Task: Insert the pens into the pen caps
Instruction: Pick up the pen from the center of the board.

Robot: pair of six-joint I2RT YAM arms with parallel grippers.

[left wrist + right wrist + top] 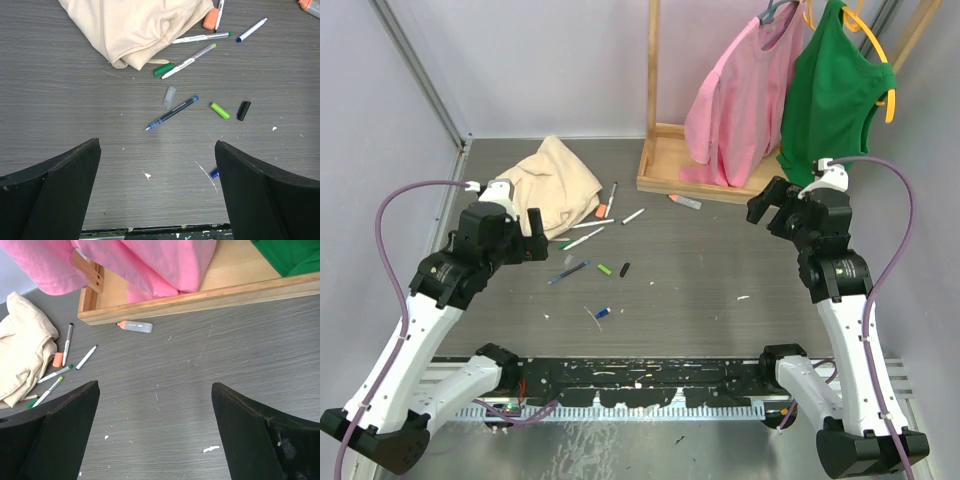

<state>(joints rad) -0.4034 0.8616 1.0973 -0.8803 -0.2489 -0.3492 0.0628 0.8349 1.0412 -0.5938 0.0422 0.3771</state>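
Both arms hover above the bench, the left arm's fingers [50,195] spread wide and holding nothing, the right arm's fingers [50,435] spread just the same. Left of the bench's middle lies the dark blue pen [172,112], with a light green cap [219,110] and a black cap [243,110] just beside it and a blue cap [214,173] closer to the near edge. Toward the far left corner, white pens [190,60] fan out against a cream cloth [135,30] with a dark green cap [163,69] and an orange cap [210,19], while a grey marker [135,326] rests by the wooden rack base [200,295] at the far edge.
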